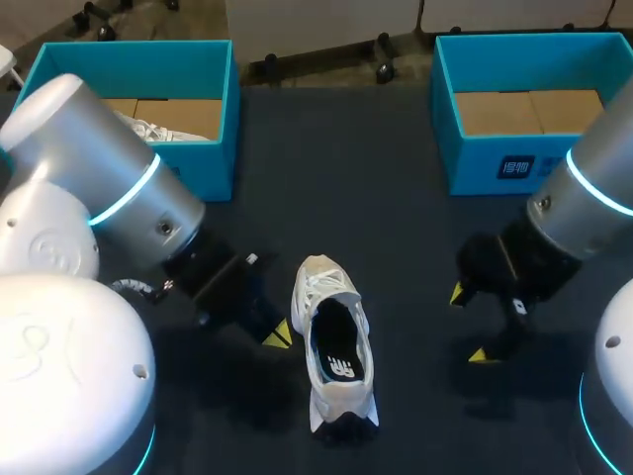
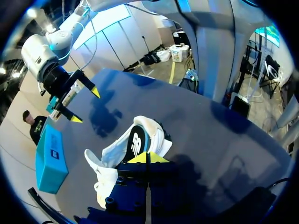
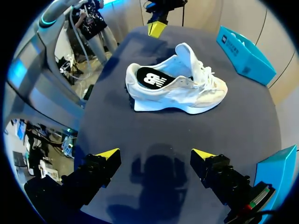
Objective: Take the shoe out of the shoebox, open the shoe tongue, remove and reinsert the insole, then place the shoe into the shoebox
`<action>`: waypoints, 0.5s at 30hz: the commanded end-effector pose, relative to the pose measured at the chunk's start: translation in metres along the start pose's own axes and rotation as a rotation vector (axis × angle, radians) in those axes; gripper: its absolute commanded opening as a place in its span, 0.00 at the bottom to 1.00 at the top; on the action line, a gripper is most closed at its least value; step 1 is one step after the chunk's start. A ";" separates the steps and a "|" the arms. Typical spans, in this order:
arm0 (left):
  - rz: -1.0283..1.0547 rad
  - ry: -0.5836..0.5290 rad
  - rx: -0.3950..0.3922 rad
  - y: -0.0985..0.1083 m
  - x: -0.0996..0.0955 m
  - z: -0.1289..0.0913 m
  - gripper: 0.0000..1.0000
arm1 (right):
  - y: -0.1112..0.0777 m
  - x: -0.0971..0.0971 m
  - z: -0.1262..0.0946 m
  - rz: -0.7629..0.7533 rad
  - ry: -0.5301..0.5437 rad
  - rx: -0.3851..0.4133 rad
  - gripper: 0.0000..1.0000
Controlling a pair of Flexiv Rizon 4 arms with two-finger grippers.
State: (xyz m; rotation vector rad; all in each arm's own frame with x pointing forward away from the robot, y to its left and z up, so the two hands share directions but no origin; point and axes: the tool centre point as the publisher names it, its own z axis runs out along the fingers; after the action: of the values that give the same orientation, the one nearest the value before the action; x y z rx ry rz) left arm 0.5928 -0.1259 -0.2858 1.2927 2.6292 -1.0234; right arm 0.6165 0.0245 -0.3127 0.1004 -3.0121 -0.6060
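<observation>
Far left, the left box sits at the back of the counter with something white inside. In front of it the left claw hangs low, its yellow tips pressed together and holding nothing, right beside the shoe. I cannot tell whether it touches the shoe.

The shoe stands upright mid-counter, out of both boxes. Its tongue looks lifted, and the dark insole lies flat inside. So this looks like the insole step, though whether the insole is about to come out or has just gone back in, I can't say.

To do it well, the left claw should steady the shoe at the near collar so it doesn't skate or tip. The mouth is narrow, so the other claw should come in from above at the heel end. It should pinch only the thin insole edge, not the lining, and peel it up slowly.

The right claw waits well apart from the shoe, tips spread wide and empty. It needs to close down before it dips in. Behind it is the right box, showing only its bare cardboard floor.
</observation>
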 end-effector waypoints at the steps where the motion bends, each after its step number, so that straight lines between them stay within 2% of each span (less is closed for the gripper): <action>1: 0.060 0.098 -0.001 0.001 -0.008 -0.001 0.00 | -0.017 0.004 -0.016 0.004 -0.006 0.008 1.00; 4: 0.133 0.186 -0.001 0.001 -0.012 -0.001 0.00 | -0.029 0.004 -0.024 -0.007 0.003 0.002 1.00; 8: 0.219 0.283 -0.051 0.001 -0.021 -0.007 0.00 | -0.049 0.007 -0.036 0.004 0.019 -0.009 1.00; 12: 0.274 0.372 -0.065 -0.001 -0.024 -0.023 0.00 | -0.063 0.011 -0.044 0.006 0.017 -0.034 1.00; 15: 0.320 0.486 -0.043 -0.005 -0.026 -0.037 0.00 | -0.063 0.011 -0.044 0.006 0.017 -0.034 1.00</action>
State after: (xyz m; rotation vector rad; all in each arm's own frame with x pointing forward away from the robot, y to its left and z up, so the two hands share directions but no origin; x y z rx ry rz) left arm 0.6060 -0.1288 -0.2654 1.7806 2.4578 -0.8400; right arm 0.6222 -0.0434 -0.2992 0.0968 -2.9692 -0.6290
